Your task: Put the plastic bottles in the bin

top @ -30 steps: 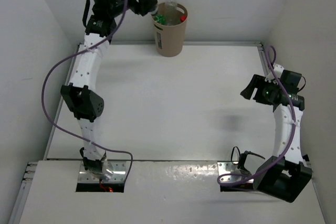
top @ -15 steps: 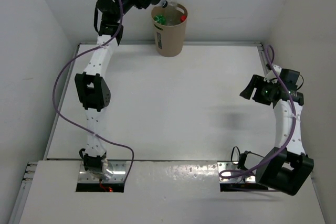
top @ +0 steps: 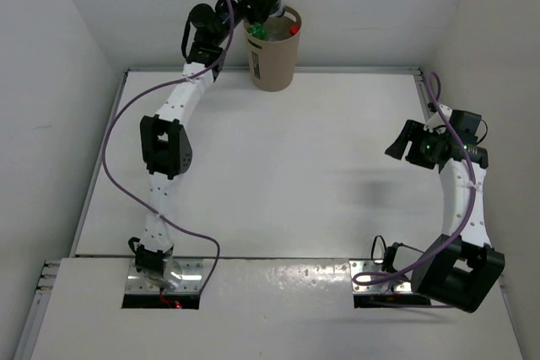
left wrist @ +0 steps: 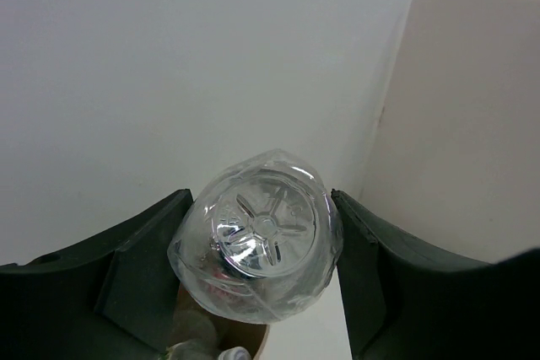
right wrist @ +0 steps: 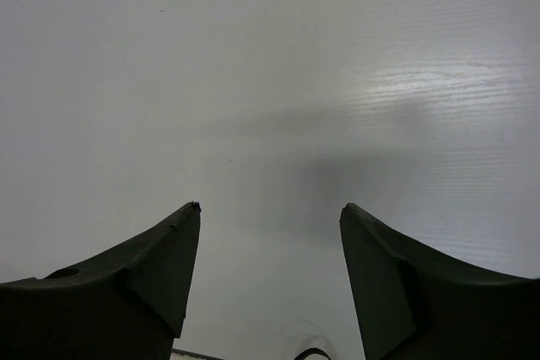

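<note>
My left gripper (top: 268, 3) is shut on a clear plastic bottle (left wrist: 257, 238), whose ribbed base faces the wrist camera between both fingers (left wrist: 143, 271). It hangs over the left rim of the tan bin (top: 274, 61) at the back of the table. Inside the bin lie other bottles, one green (top: 258, 32) and one with a red cap (top: 294, 29). A brown edge of the bin (left wrist: 257, 343) shows under the held bottle. My right gripper (right wrist: 270, 212) is open above bare table at the right, with nothing between its fingers.
White walls enclose the table (top: 278, 166) on the left, back and right. The bin stands close to the back wall. A purple cable (top: 114, 137) loops off the left arm.
The left arm has swung right with the bottle, from left of the bin to over its rim. The right arm has barely moved.
</note>
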Motion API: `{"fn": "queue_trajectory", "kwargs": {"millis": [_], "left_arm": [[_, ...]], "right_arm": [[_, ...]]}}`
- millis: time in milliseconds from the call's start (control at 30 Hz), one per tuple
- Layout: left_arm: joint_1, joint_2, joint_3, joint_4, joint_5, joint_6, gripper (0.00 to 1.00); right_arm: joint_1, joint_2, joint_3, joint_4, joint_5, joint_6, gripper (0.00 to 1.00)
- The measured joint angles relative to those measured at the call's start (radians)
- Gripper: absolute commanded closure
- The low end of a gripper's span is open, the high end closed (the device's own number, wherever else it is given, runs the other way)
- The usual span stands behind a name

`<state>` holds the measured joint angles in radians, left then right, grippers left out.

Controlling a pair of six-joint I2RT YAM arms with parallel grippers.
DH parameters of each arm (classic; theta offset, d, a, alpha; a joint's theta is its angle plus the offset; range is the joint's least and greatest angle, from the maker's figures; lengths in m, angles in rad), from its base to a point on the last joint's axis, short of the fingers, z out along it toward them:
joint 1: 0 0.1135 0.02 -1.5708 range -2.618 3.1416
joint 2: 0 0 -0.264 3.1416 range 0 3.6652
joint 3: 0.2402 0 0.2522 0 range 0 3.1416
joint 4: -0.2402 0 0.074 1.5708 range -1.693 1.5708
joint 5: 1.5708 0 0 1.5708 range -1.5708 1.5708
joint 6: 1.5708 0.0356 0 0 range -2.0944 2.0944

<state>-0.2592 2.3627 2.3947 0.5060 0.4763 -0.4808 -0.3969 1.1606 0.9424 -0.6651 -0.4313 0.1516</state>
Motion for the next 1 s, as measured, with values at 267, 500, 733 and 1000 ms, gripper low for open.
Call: {"fn": "queue_trajectory", "kwargs": {"millis": [267,500,733,1000], "left_arm": [[-0.029,0.1,0.0,-0.008,-0.108,0.134,0.7],[-0.03,0.176,0.002,-0.02,-0.158,0.169,0.54],[-0.03,0.193,0.017,-0.02,-0.198,0.184,0.19],[-0.043,0.189,0.05,-0.022,-0.245,0.233,0.0]], "right_arm": [[0.0,0.0,0.0,-0.002,0.0,-0.002,0.33],[0.0,-0.003,0.0,-0.003,0.0,-0.002,0.33],[0.0,-0.005,-0.005,-0.01,-0.007,-0.001,0.33],[0.0,-0.01,-0.02,-0.016,-0.027,0.01,0.33]]}}
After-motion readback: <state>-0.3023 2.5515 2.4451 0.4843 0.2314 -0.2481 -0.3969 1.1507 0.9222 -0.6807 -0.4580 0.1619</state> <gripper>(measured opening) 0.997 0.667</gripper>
